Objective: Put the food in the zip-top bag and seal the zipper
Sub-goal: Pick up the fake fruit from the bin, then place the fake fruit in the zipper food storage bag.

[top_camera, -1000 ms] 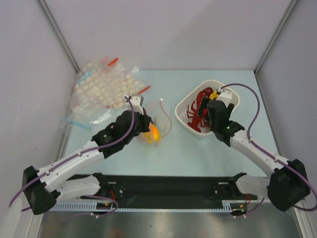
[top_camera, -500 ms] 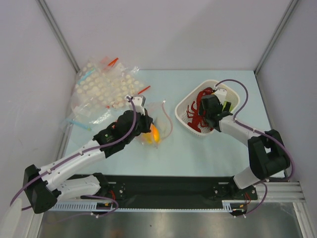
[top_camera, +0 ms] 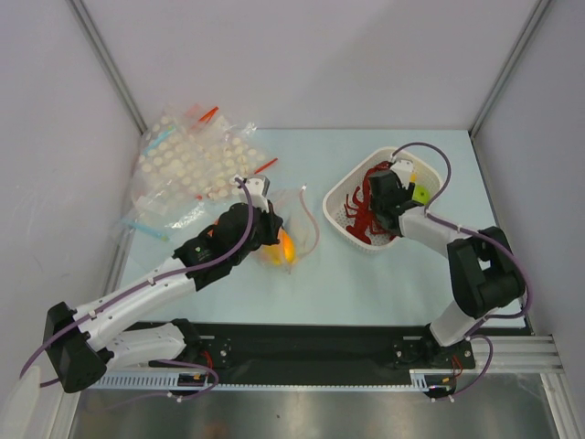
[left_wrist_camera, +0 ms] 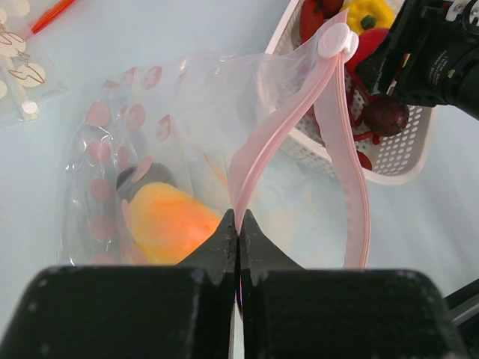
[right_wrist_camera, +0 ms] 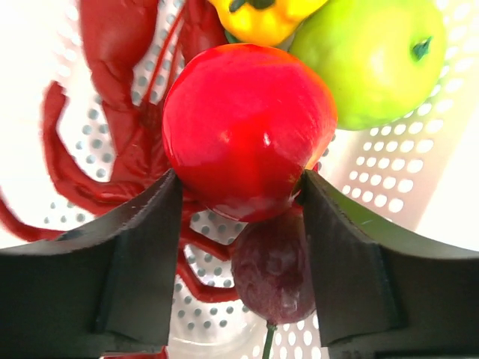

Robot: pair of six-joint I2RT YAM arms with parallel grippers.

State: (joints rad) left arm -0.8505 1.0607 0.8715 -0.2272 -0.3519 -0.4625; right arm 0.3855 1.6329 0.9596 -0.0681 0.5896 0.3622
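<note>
My left gripper (left_wrist_camera: 238,217) is shut on the near edge of the zip-top bag (top_camera: 300,218), pinching its pink zipper (left_wrist_camera: 263,142) so the mouth gapes toward the basket. The orange mango (left_wrist_camera: 168,224) lies inside the bag and also shows in the top view (top_camera: 285,245). My right gripper (right_wrist_camera: 239,179) is down in the white basket (top_camera: 340,198), its jaws pressed on both sides of the red apple (right_wrist_camera: 247,127). The purple fruit (right_wrist_camera: 273,269) lies under it. The green apple (right_wrist_camera: 374,60), yellow pepper (right_wrist_camera: 262,19) and lobster (right_wrist_camera: 112,90) lie around it.
A pile of dotted clear bags (top_camera: 192,165) with red and blue strips lies at the back left. The basket's rim (left_wrist_camera: 408,176) stands just right of the bag's mouth. Grey walls close in the table on the left, right and back.
My right arm has folded and reached further into the basket, its gripper moving toward the back onto the red apple. My left gripper and the bag have stayed put.
</note>
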